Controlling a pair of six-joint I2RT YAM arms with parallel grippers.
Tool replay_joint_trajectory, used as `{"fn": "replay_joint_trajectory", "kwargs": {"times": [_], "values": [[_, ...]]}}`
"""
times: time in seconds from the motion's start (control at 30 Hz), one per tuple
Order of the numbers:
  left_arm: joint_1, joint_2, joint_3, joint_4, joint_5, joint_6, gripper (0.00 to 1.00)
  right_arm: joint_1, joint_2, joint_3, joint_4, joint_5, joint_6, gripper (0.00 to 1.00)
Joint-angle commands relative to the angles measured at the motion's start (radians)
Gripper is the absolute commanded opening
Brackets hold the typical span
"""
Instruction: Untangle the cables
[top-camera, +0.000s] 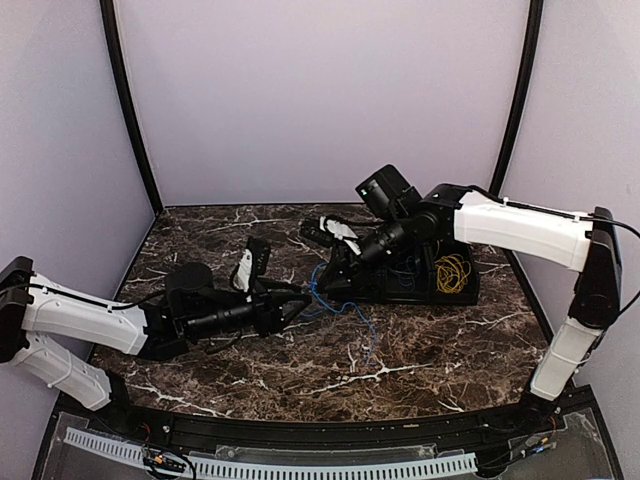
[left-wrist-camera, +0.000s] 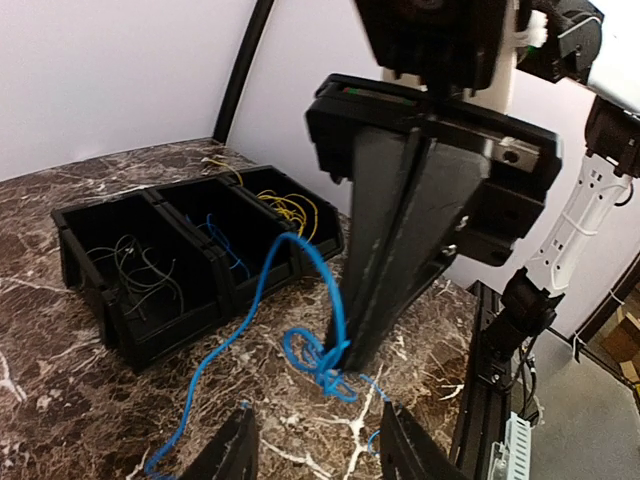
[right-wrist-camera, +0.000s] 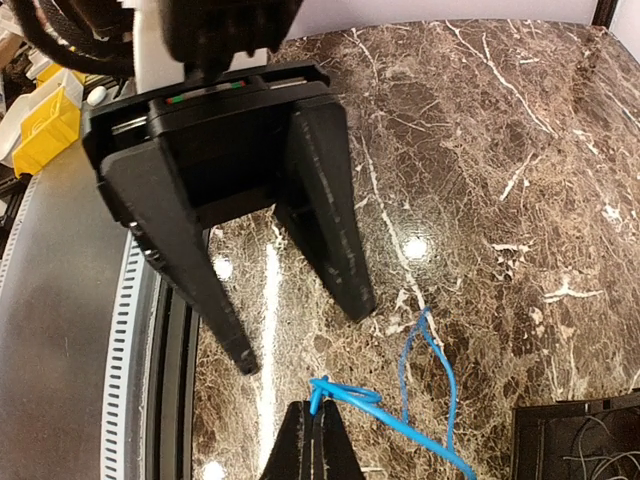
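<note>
Right now the right gripper (left-wrist-camera: 347, 357) is pinching the blue cable (left-wrist-camera: 320, 378) between fully closed fingers, holding a small knot of loops well above the marble table (right-wrist-camera: 500, 150). From that knot the cable is rising in an arch in front of the black bin (left-wrist-camera: 95, 290) and then running down onto the tabletop. The left gripper (right-wrist-camera: 302, 335) is hovering just beside the pinched knot with its jaws standing apart. Nothing is sitting between them.

The bin is resting on the table beyond the knot, showing three compartments in a row. Grey cables (left-wrist-camera: 140, 262) are lying in a loose tangle in the compartment nearest the left wrist camera. A few blue strands (left-wrist-camera: 228, 245) are lying in the middle one, and yellow cables (left-wrist-camera: 290, 208) are coiling in the far one — one yellow strand is poking up over its back rim. From above, the bin is sitting on the right half of the table, under the right arm.
</note>
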Motion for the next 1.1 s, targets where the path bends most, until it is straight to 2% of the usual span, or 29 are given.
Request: {"fn": "replay_joint_trajectory", "kwargs": {"times": [0.0,0.2,0.43,0.57,0.73,0.9,1.07], "values": [[-0.008,0.006,0.058,-0.029,0.094,0.017,0.43,0.002,0.017,0.019,0.020,0.012,0.003,0.00],[-0.008,0.073,0.130,-0.077,0.030,-0.015,0.39,0.002,0.009,0.017,0.018,0.012,0.003,0.00],[-0.009,0.093,0.124,-0.002,0.083,0.000,0.14,0.002,0.001,0.012,0.022,0.018,0.003,0.00],[-0.008,0.082,0.104,0.012,0.103,0.011,0.12,0.002,-0.001,0.008,0.023,0.029,0.003,0.00],[-0.008,0.057,0.084,-0.010,0.019,0.012,0.07,0.002,-0.004,0.002,0.027,0.027,0.004,0.00],[-0.007,0.060,0.097,-0.072,-0.181,-0.042,0.05,0.003,-0.007,0.002,0.026,0.016,0.001,0.00],[-0.006,0.100,0.118,-0.066,-0.256,-0.110,0.01,0.005,-0.002,0.000,0.017,-0.001,-0.006,0.00]]}}
